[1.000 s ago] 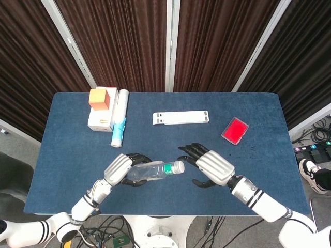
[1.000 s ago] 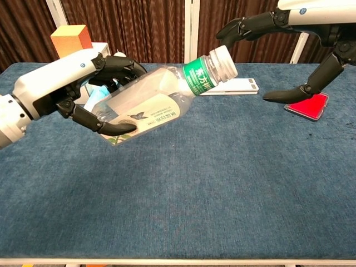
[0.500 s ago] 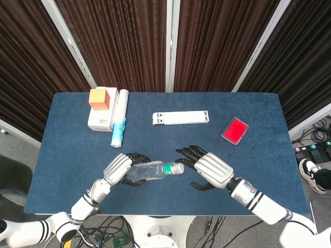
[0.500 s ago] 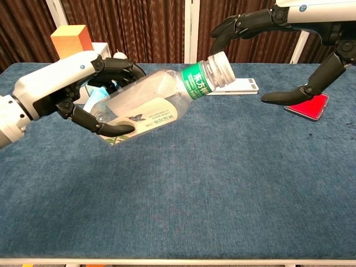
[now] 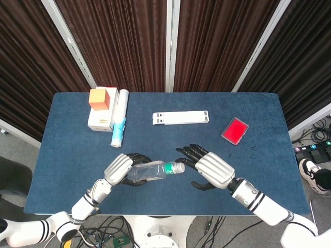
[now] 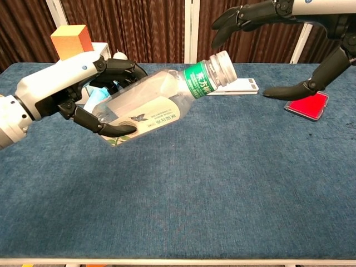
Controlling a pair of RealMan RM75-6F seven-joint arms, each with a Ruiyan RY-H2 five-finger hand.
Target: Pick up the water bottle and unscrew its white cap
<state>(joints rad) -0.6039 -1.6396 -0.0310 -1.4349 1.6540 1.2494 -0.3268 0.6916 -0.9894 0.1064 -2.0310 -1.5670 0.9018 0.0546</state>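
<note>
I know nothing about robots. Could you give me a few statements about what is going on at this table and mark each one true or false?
1. The left hand holds the clear plastic water bottle off the blue table. True.
2. The bottle's white cap has been taken off. False: it is still on the bottle's neck.
3. The right hand grips the cap. False: its fingers are spread and hang above the cap without touching it.
4. A flat red card lies on the table on the robot's right side. True.
5. The orange cube lies directly on the blue tabletop. False: it sits on top of a white box.
</note>
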